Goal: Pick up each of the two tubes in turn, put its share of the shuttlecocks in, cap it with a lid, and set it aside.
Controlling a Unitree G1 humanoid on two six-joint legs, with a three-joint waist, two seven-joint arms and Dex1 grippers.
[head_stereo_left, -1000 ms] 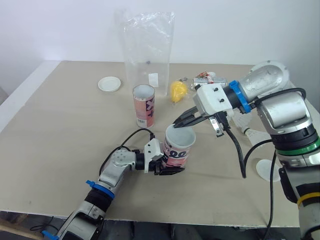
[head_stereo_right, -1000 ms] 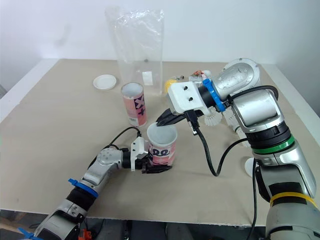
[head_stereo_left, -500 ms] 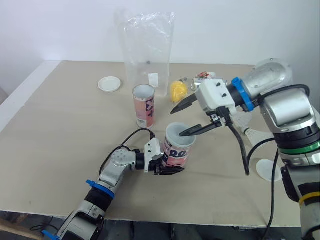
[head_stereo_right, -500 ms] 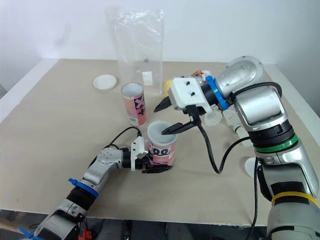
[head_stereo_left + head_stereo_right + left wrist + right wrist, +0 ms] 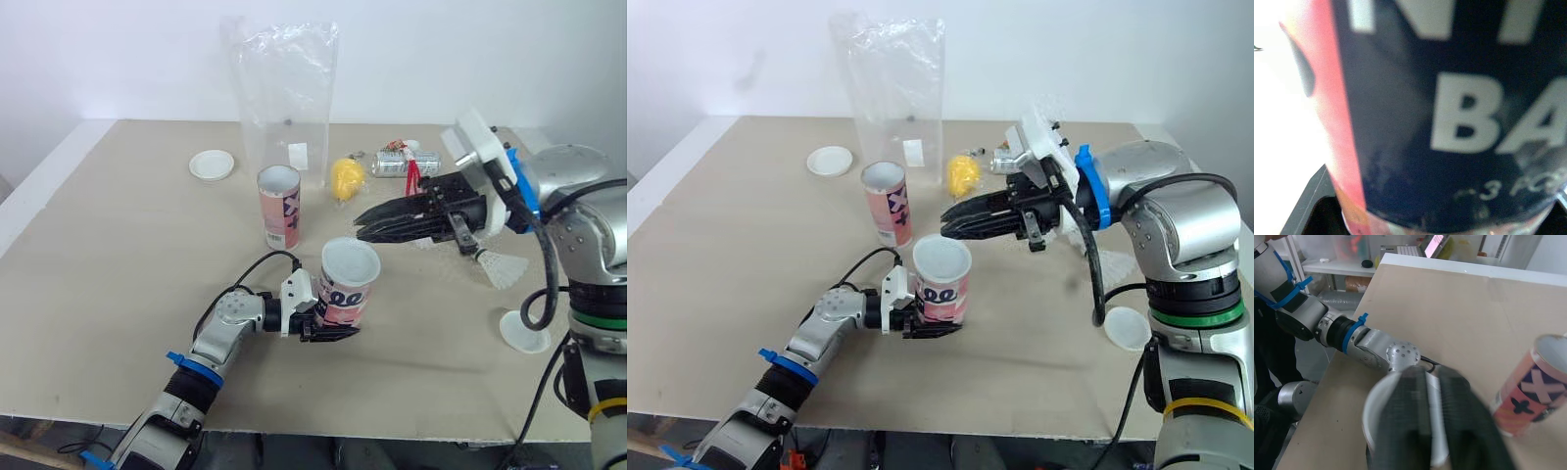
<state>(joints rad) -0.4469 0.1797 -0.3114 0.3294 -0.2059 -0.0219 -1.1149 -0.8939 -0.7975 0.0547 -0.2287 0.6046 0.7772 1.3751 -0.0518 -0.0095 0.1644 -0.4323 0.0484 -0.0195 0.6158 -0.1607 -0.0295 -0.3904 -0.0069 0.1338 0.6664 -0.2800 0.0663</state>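
Tubes are both standing open on the bench [image 5: 118,245]: your left hand [image 5: 331,326] is gripping one tube [image 5: 348,289] low on its body near the middle of the front edge, and the second tube [image 5: 279,206] is standing free behind it, toward the bench's centre. Your right hand [image 5: 370,221] is hovering just beside the held tube's mouth with its fingers drawn together and nothing between them. Because the grip is sitting so low, a careless sweep of those fingertips is likely to clip the rim and tilt the tube. Each mouth is showing white inside, and you cannot tell what either is holding. A shuttlecock [image 5: 495,264] is lying loose near the right edge with a lid [image 5: 524,331] near the front right corner, where your forearm risks nudging them off. Another lid [image 5: 213,164] is lying toward the far left, beside a clear bag [image 5: 284,98].
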